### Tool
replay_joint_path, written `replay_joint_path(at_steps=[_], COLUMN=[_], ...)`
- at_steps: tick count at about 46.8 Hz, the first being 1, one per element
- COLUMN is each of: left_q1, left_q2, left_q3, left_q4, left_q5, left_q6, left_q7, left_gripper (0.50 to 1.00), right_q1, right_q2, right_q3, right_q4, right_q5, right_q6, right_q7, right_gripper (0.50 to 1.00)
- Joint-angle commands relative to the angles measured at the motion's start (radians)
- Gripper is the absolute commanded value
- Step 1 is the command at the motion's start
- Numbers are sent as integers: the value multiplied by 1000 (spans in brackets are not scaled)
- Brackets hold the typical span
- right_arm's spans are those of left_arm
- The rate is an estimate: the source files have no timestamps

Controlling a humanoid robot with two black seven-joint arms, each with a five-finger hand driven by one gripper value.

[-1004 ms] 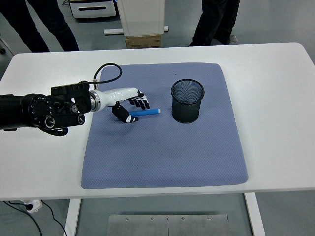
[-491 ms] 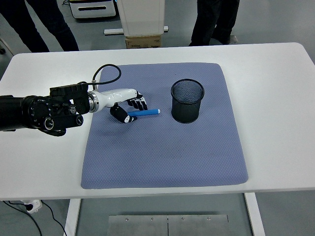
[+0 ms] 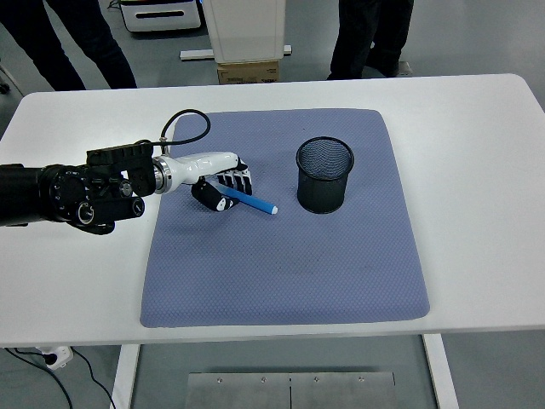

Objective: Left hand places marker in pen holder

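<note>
On the blue mat (image 3: 281, 256) lie one blue marker (image 3: 252, 202) and one black mesh pen holder (image 3: 324, 175), standing upright to the marker's right. The left hand (image 3: 223, 183) has its fingers curled around the marker's near end. Two people stand beyond the white table (image 3: 477, 170), and nothing lies between marker and holder.

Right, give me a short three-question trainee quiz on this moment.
1. True or false: the blue marker is already inside the mesh pen holder.
2. Which robot hand is at the marker: A left, B right?
3. Fill in: the pen holder stands on the ___ mat.

Key: 1 false, its free end points down-right toward the holder, outside it. 2 A. 3 blue-grey.
</note>
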Motion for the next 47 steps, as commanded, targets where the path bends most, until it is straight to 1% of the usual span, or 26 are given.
replay_joint_path(at_steps=[1,16,22,32,33,47], left_q1=[0,-4,-11,-18,-24,-52], left_q2=[1,7,9,16,18,42], left_q3=[0,0,0,0,0,-14], left_q4=[0,3,23,23,25,31], left_q5=[0,0,0,0,-2,-25], left_q6=[0,-12,-12,-15,-17,-23], left_q7=[-2,-26,-28,-37,-45,-57], left_gripper=[500,500,500,500,500,500], right_q1=[0,0,0,0,0,0], right_q2=[0,0,0,0,0,0], right_q3=[0,0,0,0,0,0], right_q4=[0,0,0,0,0,0], right_q5=[0,0,0,0,0,0], right_q6=[0,0,0,0,0,0], right_q7=[0,0,0,0,0,0], right_gripper=[1000,1000,1000,1000,1000,1000])
